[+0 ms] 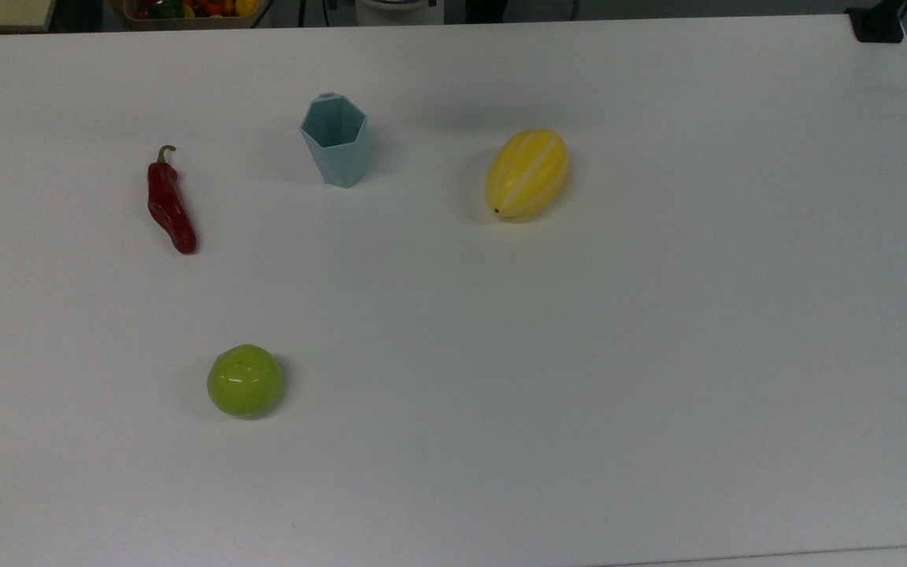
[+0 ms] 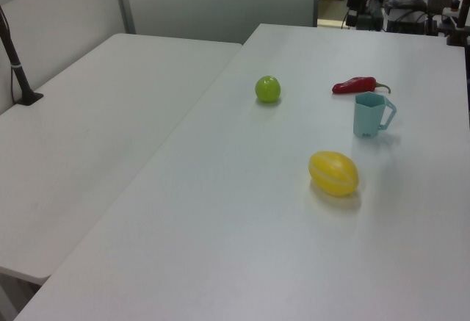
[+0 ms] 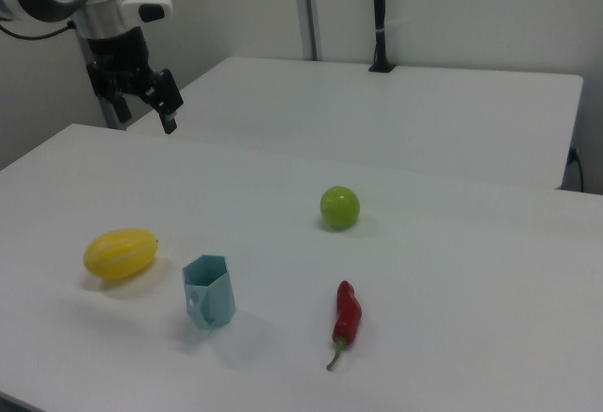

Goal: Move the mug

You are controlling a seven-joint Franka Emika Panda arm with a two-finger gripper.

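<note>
Mug (image 1: pixel 335 142) upright on the table (image 1: pixel 579 354), upper left of centre in the top view, untouched.
I count one mug, one red chili (image 1: pixel 169 202) to the top view's left of it, one yellow melon (image 1: pixel 527 173) to the top view's right, one green apple (image 1: pixel 245 380) lower left. My gripper (image 3: pixel 168 103) hangs in the air at the right view's upper left, well apart from the mug, fingers spread and holding nothing.
</note>
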